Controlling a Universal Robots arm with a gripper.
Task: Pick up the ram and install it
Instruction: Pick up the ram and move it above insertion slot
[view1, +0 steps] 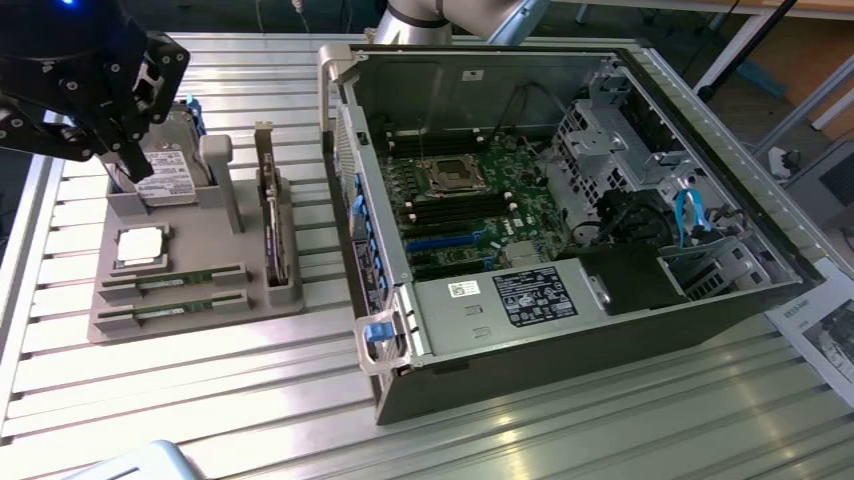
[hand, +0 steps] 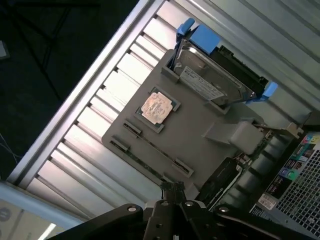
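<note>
Two rams lie side by side in the front slots of a grey parts holder (view1: 200, 240): one ram (view1: 174, 279) behind, the other ram (view1: 171, 310) in front. In the wrist view they are thin strips, one ram (hand: 155, 147) and the other (hand: 140, 162), on the holder (hand: 200, 120). My black gripper (view1: 134, 168) hangs above the holder's far end, over the hard drive, well apart from both rams. Its fingers are together on nothing, and the gripper (hand: 172, 189) hovers high above the holder.
The holder also carries a hard drive (view1: 167, 170) with blue clips, a square silver processor (view1: 142, 246) and a dark card (view1: 275, 235) standing on edge. At the exterior view's right an open computer case (view1: 561, 330) lies on the slatted metal table, motherboard (view1: 467, 200) exposed.
</note>
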